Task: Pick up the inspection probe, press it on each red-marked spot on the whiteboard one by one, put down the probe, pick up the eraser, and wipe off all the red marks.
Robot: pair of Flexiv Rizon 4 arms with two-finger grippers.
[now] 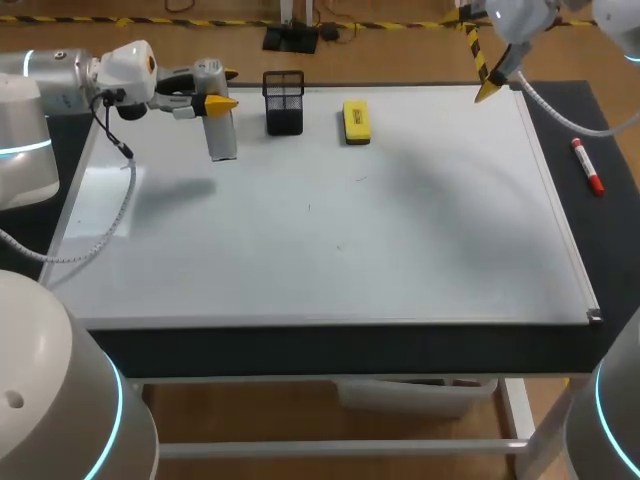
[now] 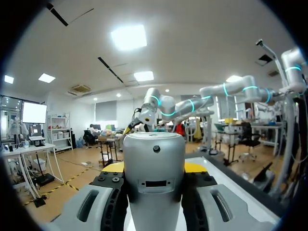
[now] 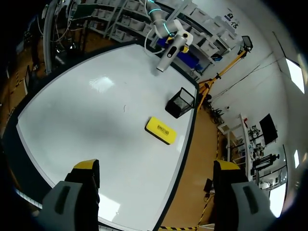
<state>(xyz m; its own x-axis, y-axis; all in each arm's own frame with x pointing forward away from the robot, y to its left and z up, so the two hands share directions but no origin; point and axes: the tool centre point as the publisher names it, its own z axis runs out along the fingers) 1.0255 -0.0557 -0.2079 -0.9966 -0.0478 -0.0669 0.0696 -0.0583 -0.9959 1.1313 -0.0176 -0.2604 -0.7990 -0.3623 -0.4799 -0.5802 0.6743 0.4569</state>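
The inspection probe (image 1: 221, 130), a silver cylinder, hangs tip-down over the far left of the whiteboard (image 1: 400, 250). My left gripper (image 1: 213, 90) is shut on its upper end. In the left wrist view the probe (image 2: 154, 187) fills the space between the fingers of the left gripper (image 2: 154, 168). The yellow eraser (image 1: 356, 121) lies on the board near its far edge, also seen as the eraser (image 3: 161, 130) ahead of my right gripper (image 3: 155, 192). That right gripper (image 1: 490, 85) stands open and empty above the board's far right corner. Only a few faint small marks (image 1: 360, 180) show on the board.
A black mesh holder (image 1: 284, 101) stands on the board's far edge, between the probe and the eraser. A red marker (image 1: 587, 166) lies on the dark table to the right of the board. The board's front edge (image 1: 330, 322) runs close to the table's front.
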